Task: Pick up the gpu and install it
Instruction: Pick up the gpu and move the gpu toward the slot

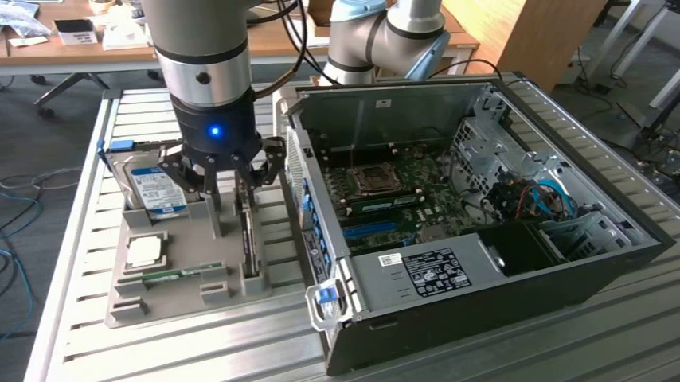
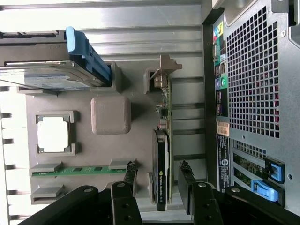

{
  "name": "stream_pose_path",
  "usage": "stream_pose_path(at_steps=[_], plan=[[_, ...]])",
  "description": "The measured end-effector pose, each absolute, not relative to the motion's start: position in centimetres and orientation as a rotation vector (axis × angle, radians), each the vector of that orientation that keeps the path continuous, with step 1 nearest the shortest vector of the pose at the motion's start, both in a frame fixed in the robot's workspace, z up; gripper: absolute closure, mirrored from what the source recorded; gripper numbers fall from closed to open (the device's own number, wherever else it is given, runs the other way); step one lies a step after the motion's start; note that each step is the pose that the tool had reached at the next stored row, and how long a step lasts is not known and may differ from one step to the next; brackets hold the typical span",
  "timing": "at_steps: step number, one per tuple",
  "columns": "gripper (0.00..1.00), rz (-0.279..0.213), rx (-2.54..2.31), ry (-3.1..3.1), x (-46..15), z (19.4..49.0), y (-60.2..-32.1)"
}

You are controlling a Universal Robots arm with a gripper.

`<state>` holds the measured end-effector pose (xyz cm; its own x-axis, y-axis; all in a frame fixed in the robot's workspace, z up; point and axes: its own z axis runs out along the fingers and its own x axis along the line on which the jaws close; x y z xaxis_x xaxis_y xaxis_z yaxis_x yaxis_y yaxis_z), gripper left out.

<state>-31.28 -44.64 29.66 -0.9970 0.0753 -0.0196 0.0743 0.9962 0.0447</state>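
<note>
Gpu [image 2: 162,140] straddled, not yet gripped
An uneven closing could tip it in its slot or pinch its components; the arm [image 1: 202,56] points straight down, the gripper [image 2: 158,165] with fingers [image 2: 127,180] apart either side, not touching; the gpu stands on edge in the grey tray [image 2: 110,115], at the exterior view's left of the case [image 1: 478,199].
</note>
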Motion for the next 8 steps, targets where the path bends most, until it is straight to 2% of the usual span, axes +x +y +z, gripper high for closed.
stream_pose_path(at_steps=[8], plan=[[0.51,0.069,0.117,3.117,-31.08,29.49,-44.64]])
